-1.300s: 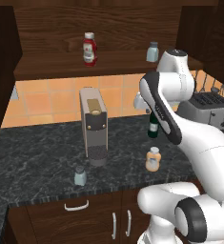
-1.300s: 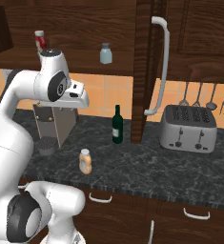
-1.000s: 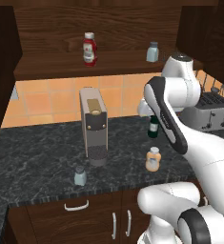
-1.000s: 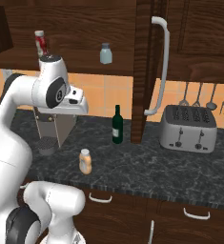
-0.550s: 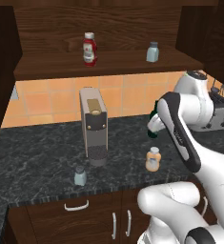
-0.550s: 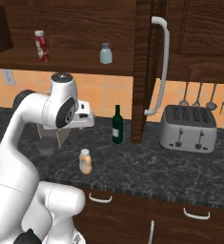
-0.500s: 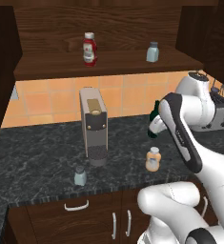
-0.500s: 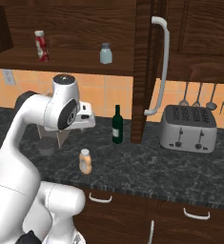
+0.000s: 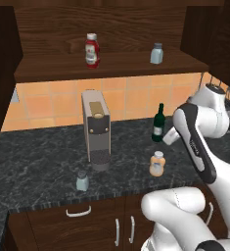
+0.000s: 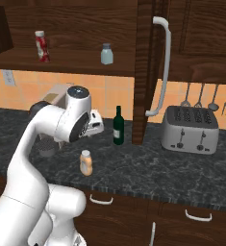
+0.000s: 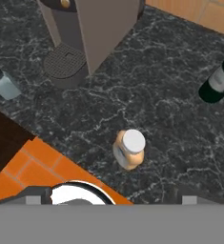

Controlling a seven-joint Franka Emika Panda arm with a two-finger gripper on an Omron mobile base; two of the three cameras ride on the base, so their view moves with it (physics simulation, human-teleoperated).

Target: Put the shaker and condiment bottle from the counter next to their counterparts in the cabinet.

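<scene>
"So, how does the counter (image 9: 38, 166) look?"
"Black stone. The shaker (image 9: 82, 181) stands at its front edge and the condiment bottle (image 9: 157, 163) further right, bare stone around both. My gripper (image 9: 169, 137) hangs above the bottle, fingers spread, empty."
"Anything else?"
"The right base view adds a toaster (image 10: 190, 129) toward the right end"

An orange-tan condiment bottle (image 9: 157, 163) with a white cap stands upright on the black speckled counter (image 9: 38, 166), well apart from a small blue-grey shaker (image 9: 82, 181) upright near the counter's front edge.
</scene>
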